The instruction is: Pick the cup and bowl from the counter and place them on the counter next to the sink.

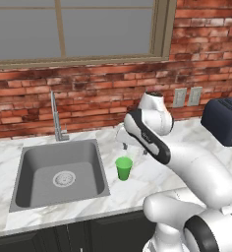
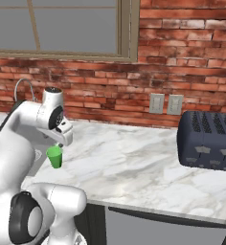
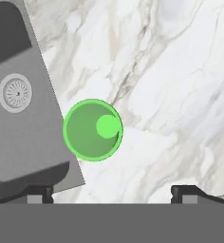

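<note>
With jaws spread wide and holding nothing, gripper [image 3: 111,192] poised above the cup [image 3: 92,129], looking straight down into it. Cup standing upright on the counter [image 1: 152,172], just beside the right edge of the sink [image 1: 61,172], apart from the fingertips [image 3: 185,192]. Farther right on the marble, a dark toaster [image 2: 208,139] against the brick wall [image 2: 182,52].

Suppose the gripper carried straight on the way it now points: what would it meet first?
Most likely the cup, standing upright on the counter beside the sink. The open gripper looks straight down into it; exact alignment is unclear, so a fingertip might reach the counter instead.
</note>
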